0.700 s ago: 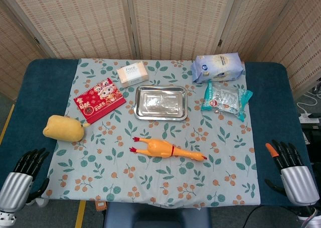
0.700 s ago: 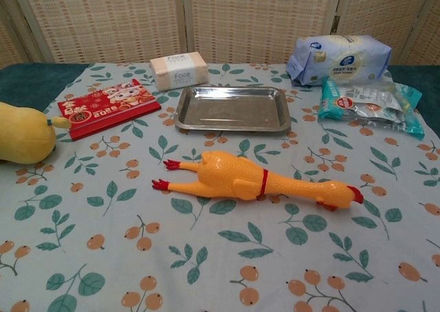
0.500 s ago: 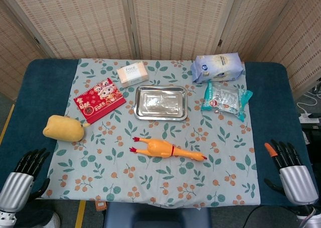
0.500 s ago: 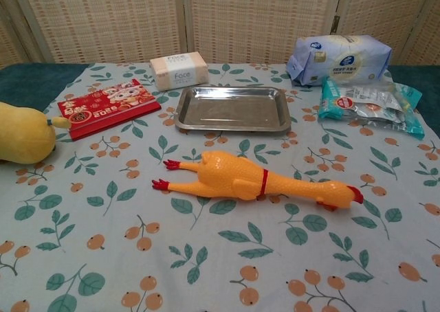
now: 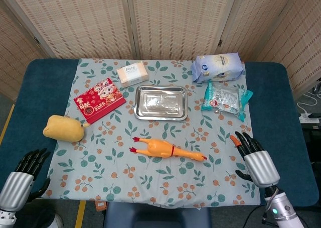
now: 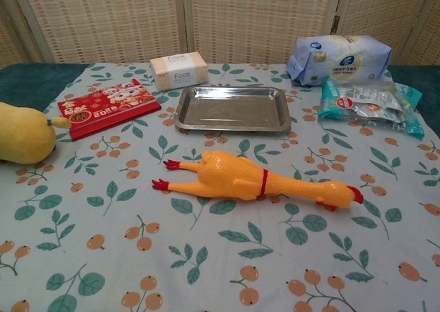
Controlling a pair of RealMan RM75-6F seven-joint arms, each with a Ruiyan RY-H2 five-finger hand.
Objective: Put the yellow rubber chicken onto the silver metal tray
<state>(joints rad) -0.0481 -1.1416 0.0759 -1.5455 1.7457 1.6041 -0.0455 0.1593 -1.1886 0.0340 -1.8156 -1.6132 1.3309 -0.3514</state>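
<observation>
Rubber chicken lies near tray; untouched.

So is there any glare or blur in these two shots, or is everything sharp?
Head view: lighting is even with soft shadows; the metal tray throws bright reflections, and the rubber chicken and right hand look sharp, without motion blur. Chest view: the tray reflects more dully, the chicken is crisp with a faint shadow beneath, and no hand shows.
</observation>
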